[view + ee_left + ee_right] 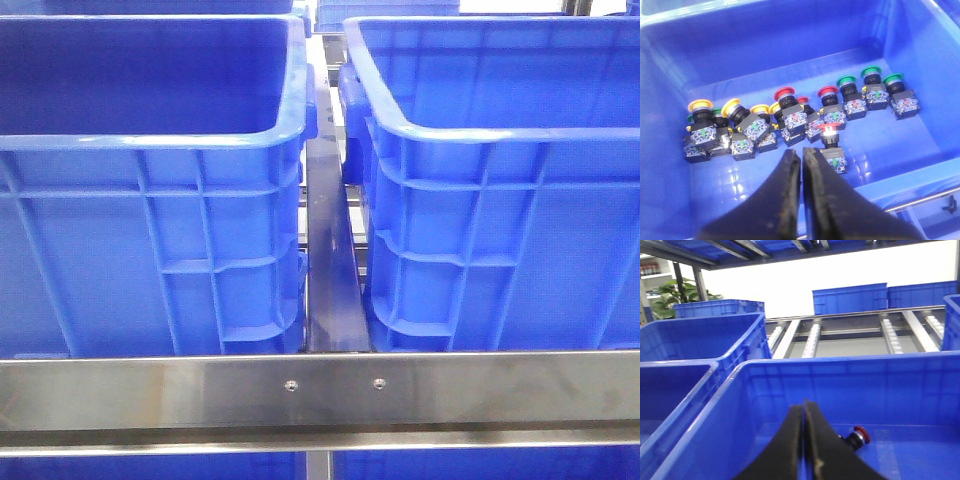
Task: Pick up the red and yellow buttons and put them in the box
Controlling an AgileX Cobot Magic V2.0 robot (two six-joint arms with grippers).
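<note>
Left wrist view first: the left gripper (801, 159) hangs over a blue bin (790, 45) with its fingers pressed together and nothing between them, just above a row of push buttons. Yellow buttons (701, 106) sit at one end, red buttons (783, 93) in the middle, green buttons (846, 80) at the other, and one red-capped button (827, 131) lies right beside the fingertips. Over on the right wrist view, the right gripper (805, 412) is also closed and empty, and a single red button (859, 435) lies on the floor of the receiving box (850, 370). So by my read one is delivered, and most of the reds and every yellow are left to move.
</note>
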